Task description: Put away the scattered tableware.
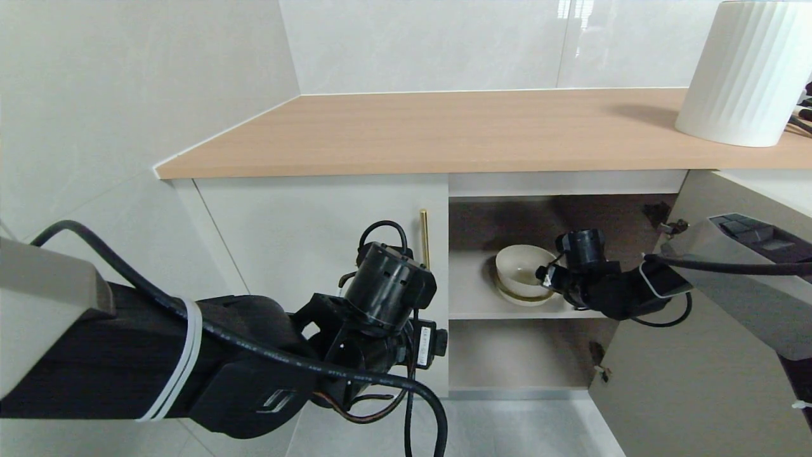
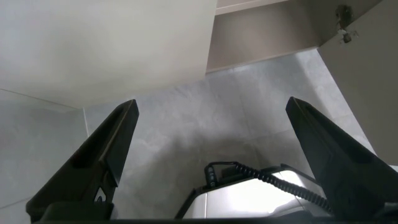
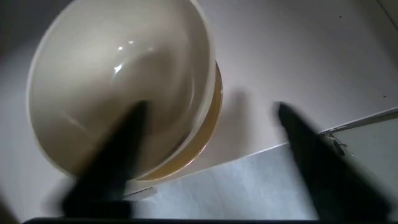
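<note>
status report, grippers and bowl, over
Left gripper open, empty, over the floor. Right gripper open at the bowl on the shelf. Cupboard door open, out of the way.

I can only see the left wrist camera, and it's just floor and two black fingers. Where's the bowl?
Observer: The head view shows the bowl on the upper shelf inside the cabinet.
Kid: Is the other arm grabbing it?
Observer: It doesn't look like it. The right gripper is open, with one finger over the bowl's inside and the other out beside it.
Kid: Is the bowl sitting on anything?
Observer: Yes, it rests in a dish with a golden edge.
</note>
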